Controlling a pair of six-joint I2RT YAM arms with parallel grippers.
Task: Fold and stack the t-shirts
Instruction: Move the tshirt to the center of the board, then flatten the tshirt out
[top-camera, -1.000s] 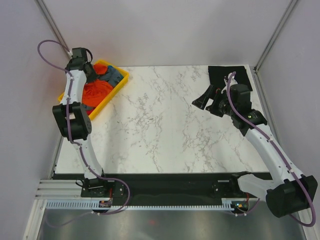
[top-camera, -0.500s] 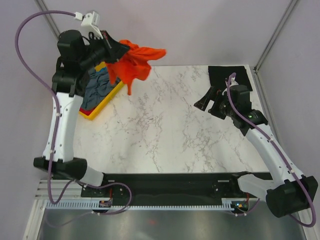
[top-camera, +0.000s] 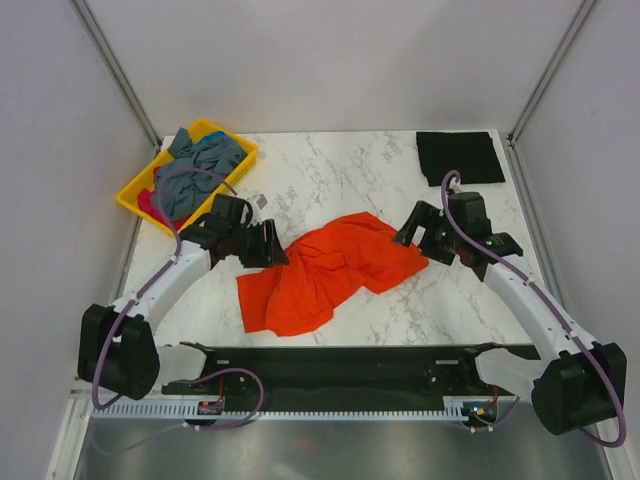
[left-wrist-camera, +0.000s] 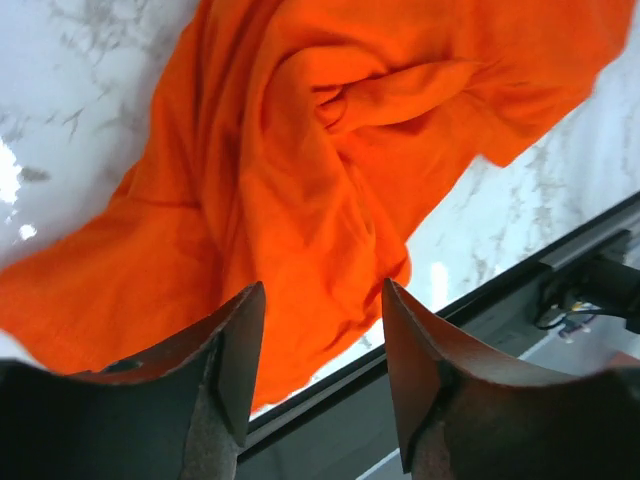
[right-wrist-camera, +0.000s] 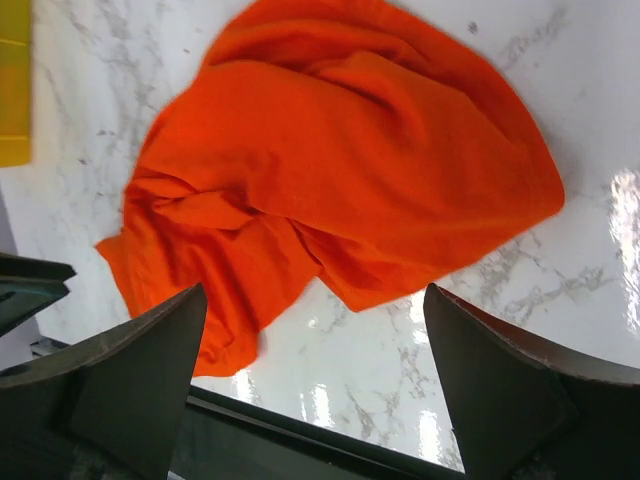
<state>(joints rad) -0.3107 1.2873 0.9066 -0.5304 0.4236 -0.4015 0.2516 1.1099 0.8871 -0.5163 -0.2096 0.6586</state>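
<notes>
Orange t-shirt (top-camera: 330, 272) lies crumpled at table (top-camera: 340, 180) centre, btwn grippers; L gripper (top-camera: 272, 245) jaws apart, nothing held, at shirt's left edge; R gripper (top-camera: 412, 228) wide, empty, at right edge; black t-shirt (top-camera: 458, 157) folded, far-right corner; grey-blue t-shirt (top-camera: 200, 165) in yellow tray (top-camera: 135, 200).

A white marble-veined table (top-camera: 330, 170) fills the booth, closed in left, far and right by plain pale lilac walls (top-camera: 330, 60). Slim metal posts (top-camera: 118, 75) mark the far corners. A black rail (top-camera: 340, 360) edges the near side.
</notes>
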